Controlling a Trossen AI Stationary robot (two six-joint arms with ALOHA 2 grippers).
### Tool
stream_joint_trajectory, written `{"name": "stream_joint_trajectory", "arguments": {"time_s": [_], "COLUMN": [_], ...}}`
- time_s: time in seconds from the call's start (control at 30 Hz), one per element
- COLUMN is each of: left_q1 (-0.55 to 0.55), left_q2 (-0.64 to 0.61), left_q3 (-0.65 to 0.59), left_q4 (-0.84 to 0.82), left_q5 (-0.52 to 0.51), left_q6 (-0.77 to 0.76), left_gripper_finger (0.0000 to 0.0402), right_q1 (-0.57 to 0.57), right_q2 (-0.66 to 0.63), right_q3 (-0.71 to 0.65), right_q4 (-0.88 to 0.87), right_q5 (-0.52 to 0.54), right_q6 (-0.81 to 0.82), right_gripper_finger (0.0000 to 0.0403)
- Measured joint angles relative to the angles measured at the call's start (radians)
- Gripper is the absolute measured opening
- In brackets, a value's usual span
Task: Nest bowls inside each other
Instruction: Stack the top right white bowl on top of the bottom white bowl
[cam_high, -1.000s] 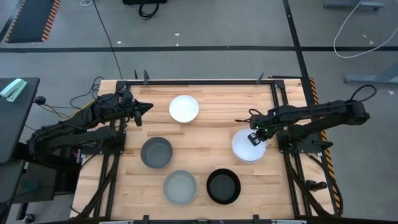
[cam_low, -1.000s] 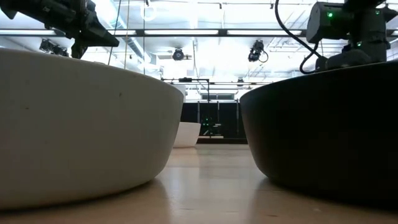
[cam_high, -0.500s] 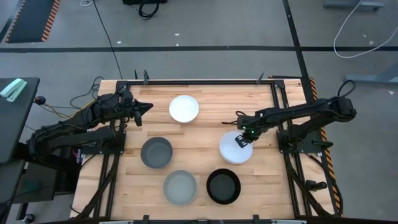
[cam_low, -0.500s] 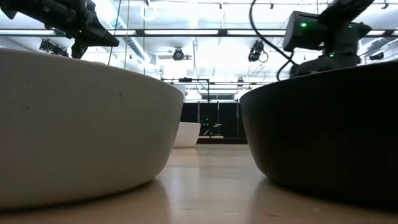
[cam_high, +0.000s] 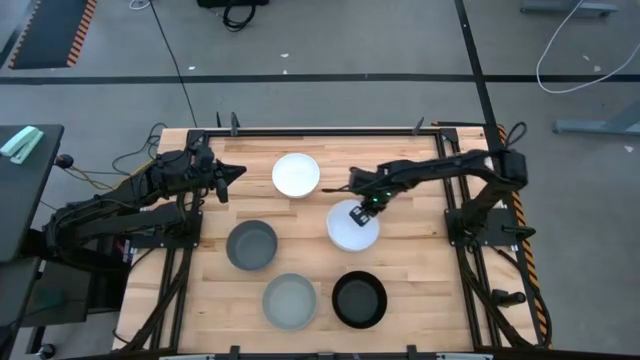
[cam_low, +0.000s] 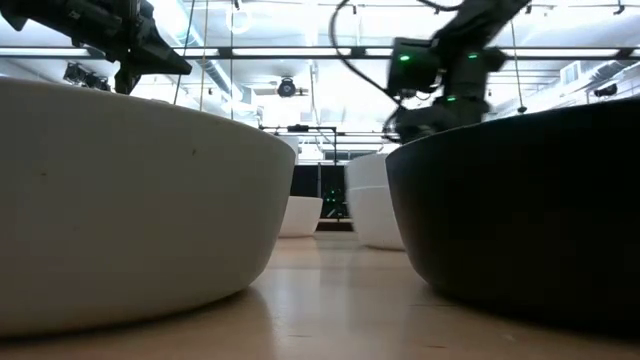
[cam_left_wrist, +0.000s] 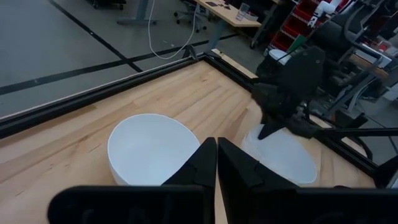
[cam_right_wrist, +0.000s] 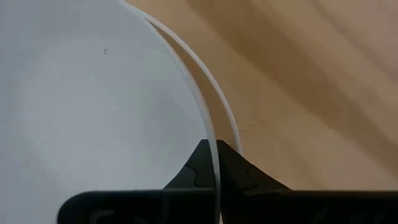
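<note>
High view: the wooden table (cam_high: 320, 300) of pale planks in a black frame is the largest thing here, standing on a grey concrete floor (cam_high: 330, 40) crossed by dark lines, with a cable looping at one corner; I can read no writing or brand on anything. My right arm reaches in over the table's middle, and my right gripper (cam_high: 356, 212) is pinched tight on the rim of the white stack (cam_high: 353, 229), two white bowls one inside the other, as the right wrist view shows by the double rim (cam_right_wrist: 211, 124) with one finger inside and one outside. That stack sits near the table's centre, between the lone white bowl (cam_high: 296, 174) toward the far edge and the black bowl (cam_high: 359, 299) at the near edge. The dark grey bowl (cam_high: 251, 245) lies left of the stack, and the light grey-green bowl (cam_high: 290, 301) is just beside the black one. My left gripper (cam_high: 232, 172) waits at the far left of the table, fingers pressed together on nothing. In the low view, bright ceiling lights (cam_low: 300, 60) fill the room behind.
</note>
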Motion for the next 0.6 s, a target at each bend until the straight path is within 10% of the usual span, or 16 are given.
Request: {"name": "stream_joint_trajectory", "arguments": {"time_s": [0.6], "left_q1": [0.0], "left_q2": [0.0], "left_q3": [0.0], "left_q4": [-0.001], "left_q5": [0.0], "left_q6": [-0.02], "left_gripper_finger": [0.0024], "right_q1": [0.054], "right_q2": [0.241], "right_q3": [0.3], "right_q4": [-0.093], "right_q5": [0.052], "right_q6": [-0.107], "right_gripper_finger": [0.0]}}
